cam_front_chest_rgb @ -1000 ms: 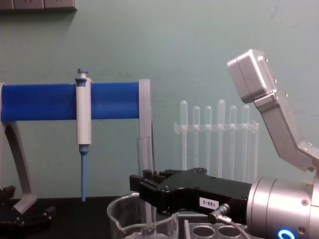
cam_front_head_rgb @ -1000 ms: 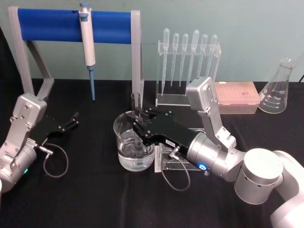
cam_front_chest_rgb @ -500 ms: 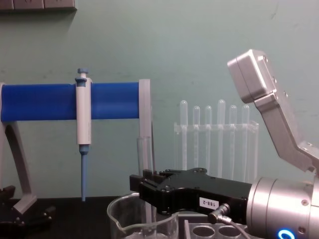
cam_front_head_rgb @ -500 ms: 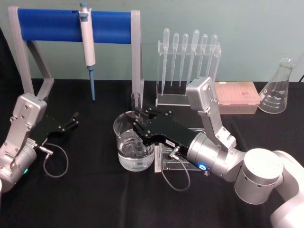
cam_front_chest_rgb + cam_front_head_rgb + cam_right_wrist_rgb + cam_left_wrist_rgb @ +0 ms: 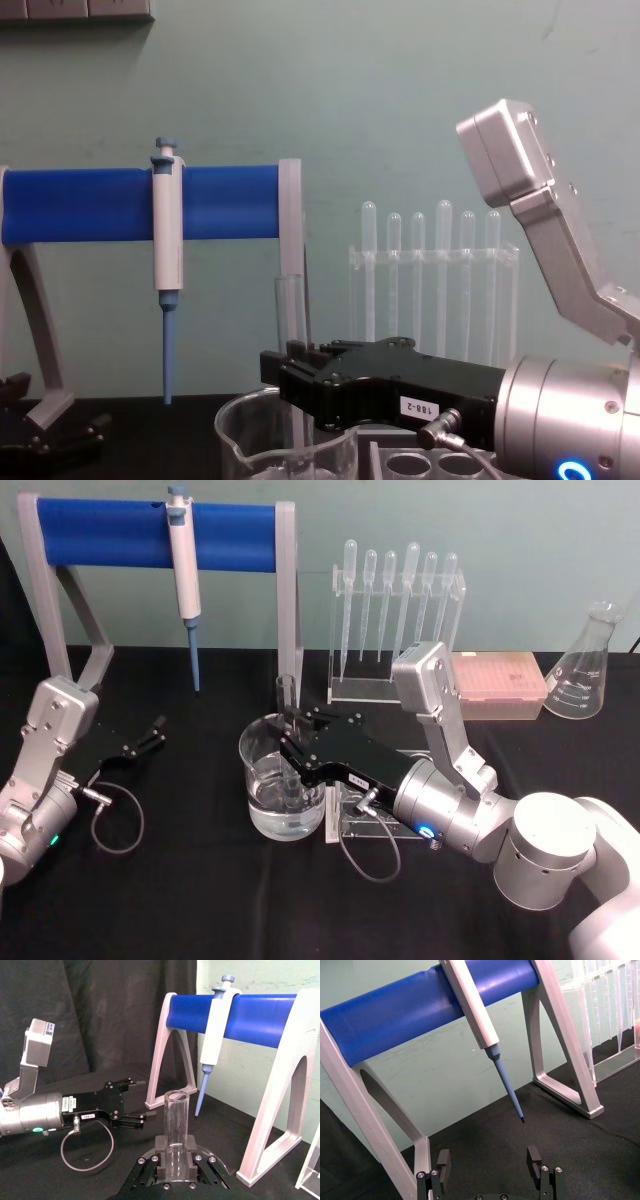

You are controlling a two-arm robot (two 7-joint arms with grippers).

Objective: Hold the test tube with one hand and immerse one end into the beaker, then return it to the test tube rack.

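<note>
Underneath everything, a black cloth-covered table [image 5: 200,900]. At its back left, a tall stand [image 5: 110,535] of grey legs and thick blue crossbar, a white-and-blue pipettor [image 5: 183,560] hanging tip-down from the bar. On the right, the silver-grey right arm [image 5: 470,810] reaching toward the middle, its black right gripper [image 5: 290,742], labelled "188-2", clamped shut on the long clear glass test tube [image 5: 286,695]. From the chest: that gripper [image 5: 275,375] lying level over the beaker's rim, the tube [image 5: 288,310] upright and rising past the fingers. From the right wrist: pads [image 5: 160,1152] pressed against both sides of the tube [image 5: 176,1125], open rim uppermost. On the left, the left arm [image 5: 45,760] parked low near the table edge, its black left gripper [image 5: 152,735] spread open, well apart from the glassware; fingers [image 5: 534,1157] wide apart in the left wrist view. At the back centre, a clear acrylic pipette rack [image 5: 345,692] with six thin plastic bulb pipettes [image 5: 412,580] bulb-up in a row. At the far right back, a clear glass conical flask [image 5: 585,670]; between it and the pipette rack, a flat pinkish tip box [image 5: 498,685]. In the middle, the wide clear glass beaker [image 5: 262,780], partly filled with clear liquid [image 5: 275,815], the tube's rounded lower end down inside it, reaching into the liquid. Just beside the beaker, to its right and under the right gripper, the low clear test tube rack [image 5: 375,825] with round holes.
</note>
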